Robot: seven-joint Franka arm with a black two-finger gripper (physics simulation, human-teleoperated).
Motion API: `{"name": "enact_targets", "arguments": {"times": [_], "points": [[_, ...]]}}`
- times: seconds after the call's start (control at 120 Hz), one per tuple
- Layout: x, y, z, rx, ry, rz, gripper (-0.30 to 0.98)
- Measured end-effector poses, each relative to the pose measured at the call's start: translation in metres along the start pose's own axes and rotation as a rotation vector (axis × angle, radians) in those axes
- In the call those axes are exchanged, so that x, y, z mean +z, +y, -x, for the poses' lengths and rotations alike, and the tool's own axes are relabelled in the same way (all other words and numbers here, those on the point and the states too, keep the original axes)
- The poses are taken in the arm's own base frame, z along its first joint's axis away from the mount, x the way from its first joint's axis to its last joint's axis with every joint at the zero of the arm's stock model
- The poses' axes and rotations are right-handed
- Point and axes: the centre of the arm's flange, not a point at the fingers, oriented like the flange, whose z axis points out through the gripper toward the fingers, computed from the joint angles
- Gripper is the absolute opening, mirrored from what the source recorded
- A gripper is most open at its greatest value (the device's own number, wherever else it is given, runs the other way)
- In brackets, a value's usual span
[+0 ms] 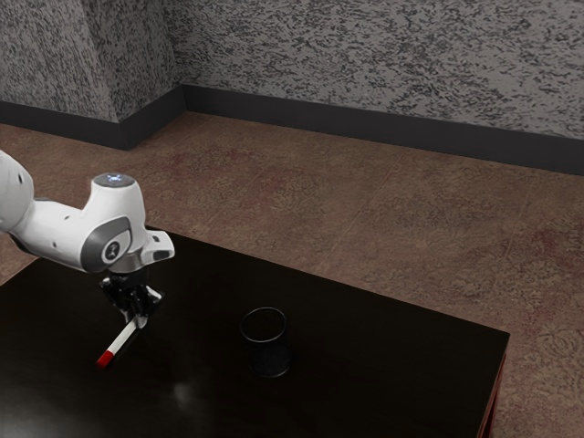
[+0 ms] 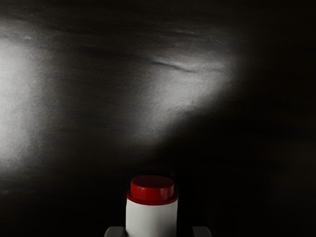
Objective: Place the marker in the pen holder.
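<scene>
Probably a room in a home: mottled grey wall (image 1: 365, 55), dark baseboard (image 1: 365, 124), brown patterned floor (image 1: 365, 210), 1 black table (image 1: 392, 351).

Exterior cam's well back beside the arm (image 1: 64, 230), looking down; wrist cam's up close, facing the tabletop (image 1: 392, 351), probably slanted. Both catch the marker (image 1: 119, 340).

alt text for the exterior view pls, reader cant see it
A white Franka arm's black gripper is at one end of a white marker with a red far end, at a dark table. A see-through pen holder stands upright, apart from them, farther to the exterior view's right.
</scene>
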Motion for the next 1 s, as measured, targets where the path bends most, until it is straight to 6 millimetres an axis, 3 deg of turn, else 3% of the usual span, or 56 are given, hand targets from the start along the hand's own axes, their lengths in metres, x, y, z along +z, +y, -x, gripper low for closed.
{"name": "enact_targets", "arguments": {"times": [0.233, 0.333, 0.442, 0.717, 1.0], "points": [[-0.002, 0.002, -0.001, -0.027, 0.006, -0.005, -0.05], [-0.028, 0.018, -0.003, -0.009, 0.056, -0.004, -0.08], [-0.069, 0.032, -0.002, -0.001, 0.131, 0.009, -0.09], [-0.134, 0.110, 0.002, 0.091, 0.244, 0.054, -0.10], [-0.200, 0.197, -0.006, 0.195, 0.367, 0.109, -0.10]]}}
